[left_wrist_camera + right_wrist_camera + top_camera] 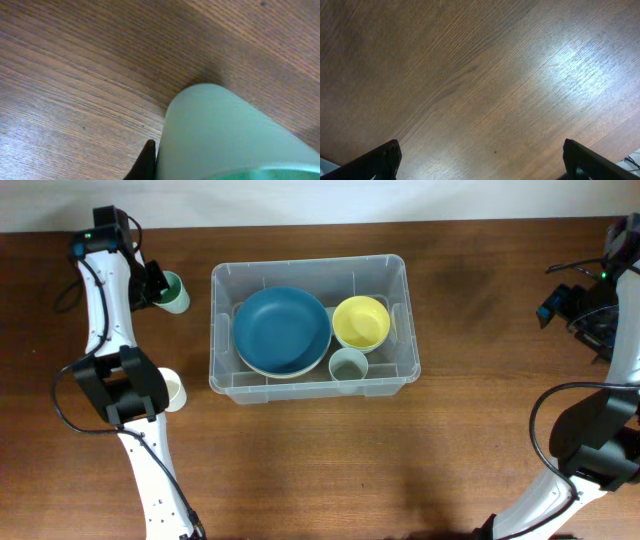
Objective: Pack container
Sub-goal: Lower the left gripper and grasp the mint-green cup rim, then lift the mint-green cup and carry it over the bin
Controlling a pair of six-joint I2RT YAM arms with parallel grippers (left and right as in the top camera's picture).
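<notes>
The container point(412, 330), a clear rectangular bin, stands mid-table. Inside it are a blue bowl point(282, 330), a yellow bowl point(361, 322) and a pale cup point(348, 365). To its left, a green cup point(174, 292) stands on the table with my left gripper point(160, 285) shut on it. In the left wrist view the green cup point(225, 135) fills the right half, with one dark finger point(145, 165) pressed against its wall; the other finger is hidden. My right gripper point(480, 160) is open over bare wood at the far right point(560, 305), with nothing between its fingers point(385, 160).
A cream cup point(175, 391) stands left of the container's front corner, partly hidden by the left arm point(125, 385). The right arm's forearm shows at the right edge. The wooden table's back edge meets a white wall.
</notes>
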